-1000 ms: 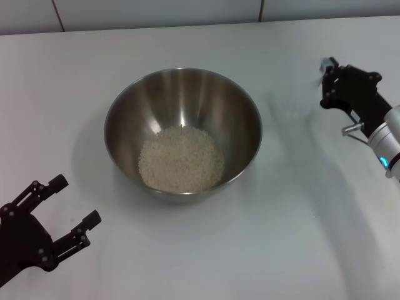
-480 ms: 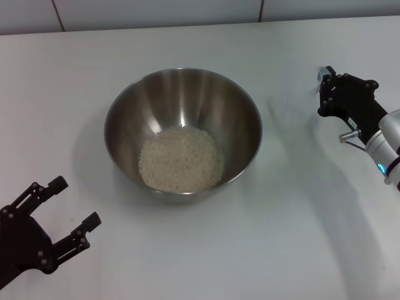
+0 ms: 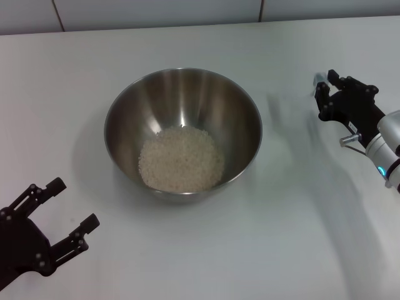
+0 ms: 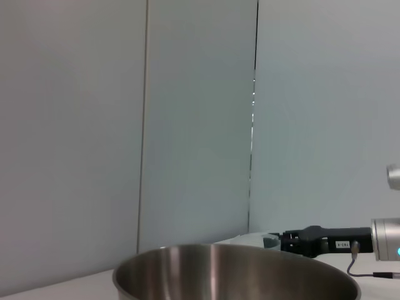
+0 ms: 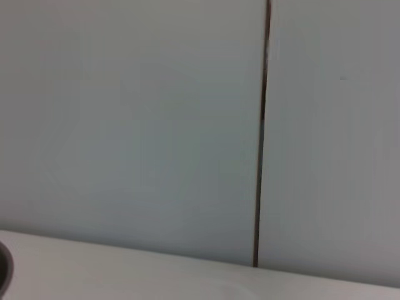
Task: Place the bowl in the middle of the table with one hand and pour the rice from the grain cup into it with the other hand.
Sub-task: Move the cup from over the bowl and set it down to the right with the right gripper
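The steel bowl (image 3: 187, 94) stands in the middle of the white table (image 3: 200, 250), with a pale heap of rice (image 3: 181, 159) on its bottom. At the table's right side, my right gripper (image 3: 324, 85) is starting to open around the grain cup (image 3: 319, 78). Only a faint translucent sliver of the cup shows at the fingertips. The left wrist view shows the bowl's rim (image 4: 237, 275) and, beyond it, the right gripper (image 4: 284, 240) with the pale cup (image 4: 259, 239) at its tip. My left gripper (image 3: 75, 201) hangs open and empty near the front left corner.
A tiled wall (image 3: 187, 12) runs along the table's far edge. The right arm's shadow (image 3: 284, 109) falls between the bowl and the right gripper. A dark bit of the bowl's rim (image 5: 2, 265) shows in the right wrist view.
My right gripper has come down and slightly nearer with the cup, away from the bowl. The left gripper has drifted a little towards the front edge. Bowl and rice are unchanged.
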